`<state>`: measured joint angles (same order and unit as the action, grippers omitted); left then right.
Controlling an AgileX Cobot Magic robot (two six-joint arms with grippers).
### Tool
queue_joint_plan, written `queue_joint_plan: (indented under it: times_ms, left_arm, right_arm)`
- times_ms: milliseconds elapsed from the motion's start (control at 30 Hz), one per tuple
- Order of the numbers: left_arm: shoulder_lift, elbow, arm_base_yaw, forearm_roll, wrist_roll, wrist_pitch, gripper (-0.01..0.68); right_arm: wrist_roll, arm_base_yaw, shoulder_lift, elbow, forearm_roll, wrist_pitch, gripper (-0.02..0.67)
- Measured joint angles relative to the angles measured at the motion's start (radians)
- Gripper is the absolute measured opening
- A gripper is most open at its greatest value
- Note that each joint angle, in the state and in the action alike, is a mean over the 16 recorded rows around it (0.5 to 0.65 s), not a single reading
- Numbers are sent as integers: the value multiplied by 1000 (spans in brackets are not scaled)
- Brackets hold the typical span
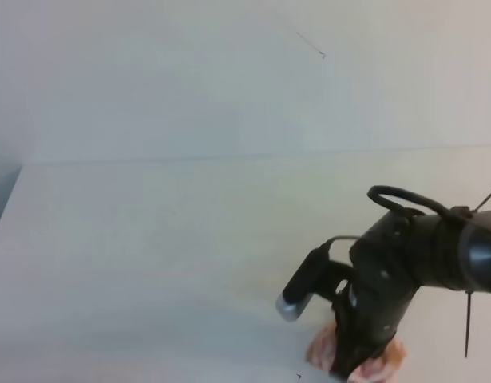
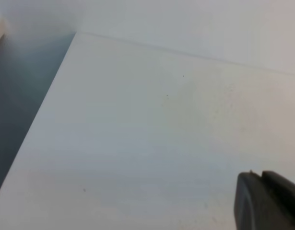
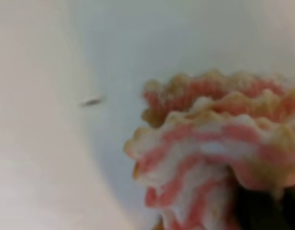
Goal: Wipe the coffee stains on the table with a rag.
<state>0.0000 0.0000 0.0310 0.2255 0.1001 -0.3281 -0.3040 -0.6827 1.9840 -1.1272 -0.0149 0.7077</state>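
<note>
Bunched rag (image 3: 209, 143) fills the right wrist view at close range: white cloth with red-pink zigzag stripes and orange-brown smudges along its ruffled edges. Its folds are gathered and run down into a dark shape at the lower right corner of that view, which appears to be part of the right gripper. That view is blurred, so the fingertips themselves cannot be made out.

From the high view, the right gripper (image 1: 353, 363) points down at the near right part of the table (image 1: 165, 239), close to the bottom edge of the picture. Pieces of the rag (image 1: 321, 349) stick out on both sides of the gripper tip, touching or nearly touching the tabletop. The jaws are narrow, pinched on the rag. A silver-tipped black cylinder on the wrist juts out to the left of the arm.

The left gripper (image 2: 269, 201) shows only as a dark block at the lower right corner of the left wrist view, above bare white tabletop. Whether its jaws stand wide or narrow cannot be told. It is outside the high view.

No orange-brown blotch is distinguishable on the tabletop in any view; the surface looks pale with faint specks. One small dark mark lies on the table left of the rag in the right wrist view.
</note>
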Motion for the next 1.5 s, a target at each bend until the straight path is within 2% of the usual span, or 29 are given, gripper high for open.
queue_joint_plan:
  times_ms: [200,367,567,933,1100,1300,1500]
  left_arm:
    - [0,0,0,0,0,0,-1]
    - [0,0,0,0,0,0,-1]
    - [0,0,0,0,0,0,-1]
    - [0,0,0,0,0,0,-1]
    - [0,0,0,0,0,0,-1]
    - [0,0,0,0,0,0,-1]
    - [0,0,0,0,0,0,-1]
  right_arm:
    - [165,102,5,-15,-231,-113,20]
    - [220,170,31,-69,-298,-163,20]
    - [177,166,52,-118,-197,-181,18]
    - [56,7,44,-127,107,-232,24]
    - [69,-30,2,-125,159,-236,24]
    - [142,6,-75,-122,115,-215,23]
    - [230,122,-134,-118,20,-193,23]
